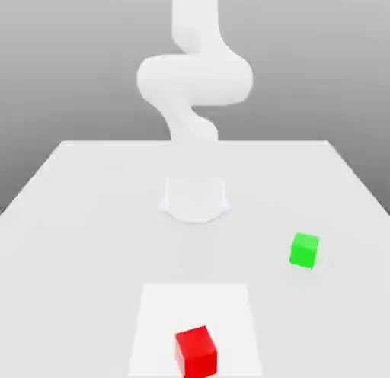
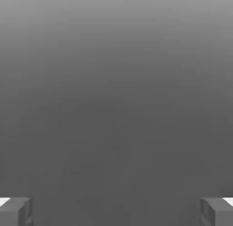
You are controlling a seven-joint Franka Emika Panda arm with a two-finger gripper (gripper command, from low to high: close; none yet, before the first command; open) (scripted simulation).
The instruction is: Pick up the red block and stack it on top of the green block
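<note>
Near worktop front edge: small matte bright red cube
Toward right edge: small matte bright green cube
Hand: released, empty
Approach: descend centred, square to red faces

Desk carried everything. Arm stood on its base at the far middle of the desk. Red block sat at the near edge, about centre, in front of the base and on a flat square patch of the desk. Green block sat to the exterior view's right, farther back than the red block, well apart from it, off the patch.
</note>
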